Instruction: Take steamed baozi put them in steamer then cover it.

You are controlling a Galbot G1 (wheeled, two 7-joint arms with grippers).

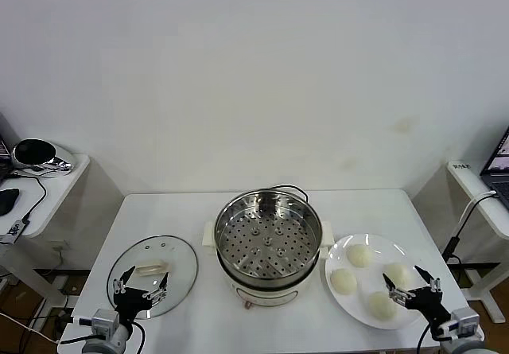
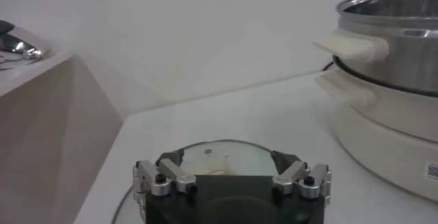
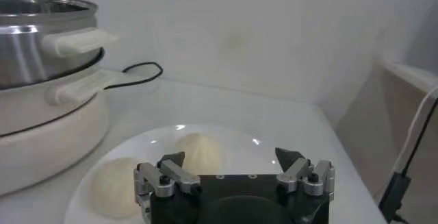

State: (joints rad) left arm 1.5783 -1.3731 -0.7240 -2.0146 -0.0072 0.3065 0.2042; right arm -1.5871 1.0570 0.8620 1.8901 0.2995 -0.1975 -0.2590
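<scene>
The steamer [image 1: 269,247] stands uncovered mid-table, its perforated tray bare; its steel wall also shows in the left wrist view [image 2: 393,47] and the right wrist view [image 3: 34,40]. Its cover, a clear glass lid [image 1: 171,260] with a cream handle, lies flat on the table to the left. Several baozi [image 1: 359,254] sit on a white plate [image 1: 374,243] to the right. My left gripper [image 1: 145,279] is open over the lid's near part [image 2: 219,151]. The right gripper [image 1: 409,279] is open over the plate's near right side, with baozi [image 3: 200,151] just ahead of it.
A black power cord [image 3: 137,78] runs behind the steamer. Side tables stand off both ends: the left one [image 1: 56,180] carries a shiny domed object, the right one [image 1: 477,191] a laptop and cables. The table's front edge is close to both grippers.
</scene>
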